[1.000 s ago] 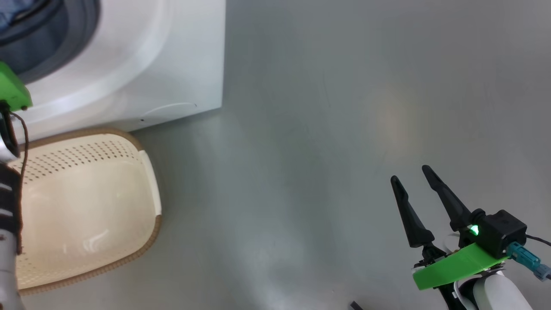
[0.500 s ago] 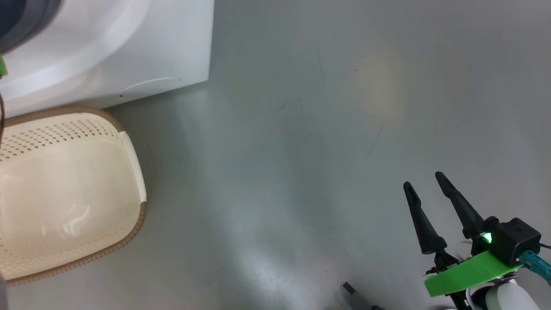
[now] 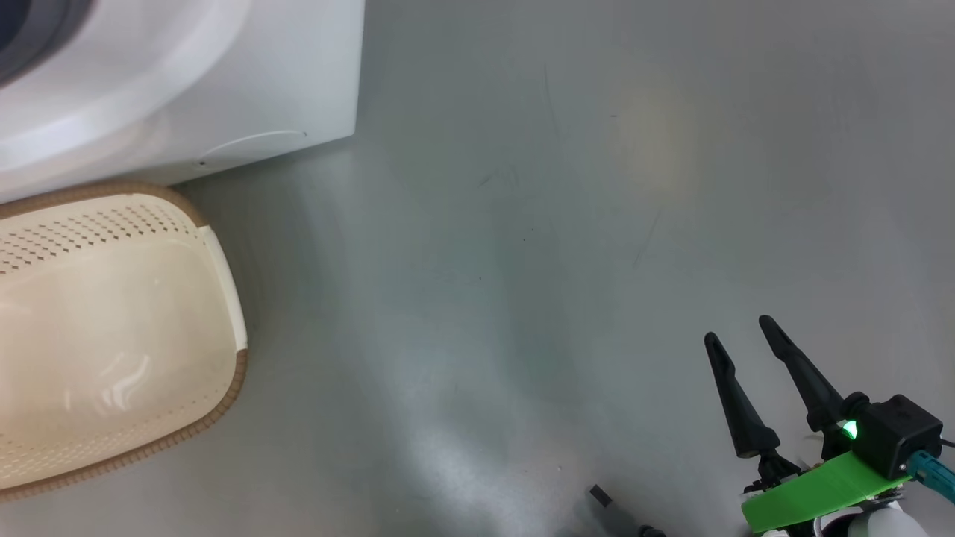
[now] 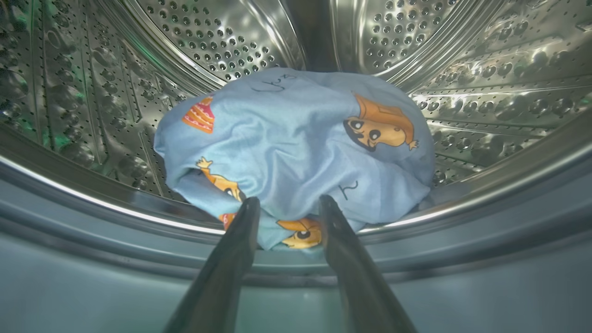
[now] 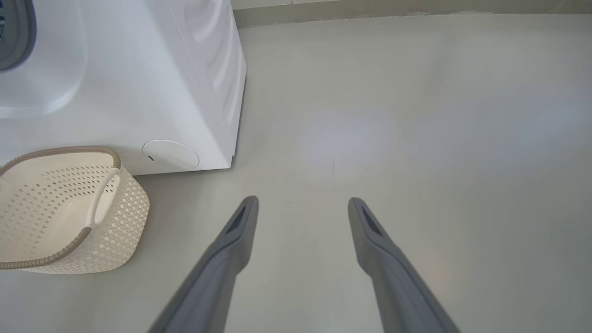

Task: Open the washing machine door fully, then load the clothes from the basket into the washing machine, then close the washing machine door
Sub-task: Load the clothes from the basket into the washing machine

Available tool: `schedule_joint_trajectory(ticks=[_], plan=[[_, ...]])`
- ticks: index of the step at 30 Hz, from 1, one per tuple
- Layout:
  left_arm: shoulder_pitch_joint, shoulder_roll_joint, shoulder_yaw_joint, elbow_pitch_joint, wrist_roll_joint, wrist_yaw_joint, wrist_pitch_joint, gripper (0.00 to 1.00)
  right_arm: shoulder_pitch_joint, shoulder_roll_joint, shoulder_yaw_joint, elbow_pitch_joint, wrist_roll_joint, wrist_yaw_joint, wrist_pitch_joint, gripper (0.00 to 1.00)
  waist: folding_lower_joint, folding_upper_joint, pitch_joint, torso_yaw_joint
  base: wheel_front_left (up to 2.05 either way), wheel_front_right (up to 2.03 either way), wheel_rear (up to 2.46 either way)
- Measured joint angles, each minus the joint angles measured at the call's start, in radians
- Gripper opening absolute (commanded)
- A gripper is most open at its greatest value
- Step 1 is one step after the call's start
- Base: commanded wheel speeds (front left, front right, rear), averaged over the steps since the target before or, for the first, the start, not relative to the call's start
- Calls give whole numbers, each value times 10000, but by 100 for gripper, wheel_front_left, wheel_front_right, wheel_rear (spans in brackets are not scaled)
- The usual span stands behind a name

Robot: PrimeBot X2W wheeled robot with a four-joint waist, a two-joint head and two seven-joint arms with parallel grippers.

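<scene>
White machine, basket and one tool over a grey floor

The washing machine (image 3: 224, 89) fills the far left corner, and the basket (image 3: 236, 377) stands just in front of it at the left edge, brown rim toward the open floor (image 3: 522, 261). At the near right the right tool (image 3: 737, 330) hangs on its green mount (image 3: 821, 488), dark fingers spread apart and pointing away, well apart from the basket. A small dark piece (image 3: 600, 494) lies near the bottom edge.

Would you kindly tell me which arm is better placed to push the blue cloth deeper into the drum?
Left. The left gripper is at the drum, fingers straddling the near edge of the blue cloth. The right gripper hangs open over the floor, well clear of the washing machine.
</scene>
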Motion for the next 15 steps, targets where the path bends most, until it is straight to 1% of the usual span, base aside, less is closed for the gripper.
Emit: schedule_joint_trajectory(ticks=[1, 2, 7, 10, 13, 15], plan=[[-8, 15, -15, 33, 0, 0, -2, 64, 24, -2, -2, -12, 4, 0, 0, 100, 0, 0, 3, -21, 0, 0, 0], [-16, 33, -27, 65, 0, 0, -12, 64, 64, -8, -10, -17, 6, 0, 0, 100, 0, 0, 11, -37, 0, 0, 0], [-208, 109, -100, 215, 0, 0, -13, 66, 149, -40, -61, -88, 17, 0, 0, 100, 0, 0, 128, -66, 0, 0, 0], [-298, 121, -151, 265, 0, 0, -13, 65, 175, -40, -90, -157, 54, 0, 0, 100, 0, 0, 199, -67, 0, 0, 0], [-406, 138, -238, 316, 2, -2, -59, 60, 226, -59, -121, -188, 270, 0, 0, 100, 0, 0, 281, -61, 0, 0, 0], [-460, 163, -313, 343, 33, 0, -84, 53, 293, -88, -132, -240, 270, 0, 0, 100, 0, 0, 326, -66, 0, 0, 0]])
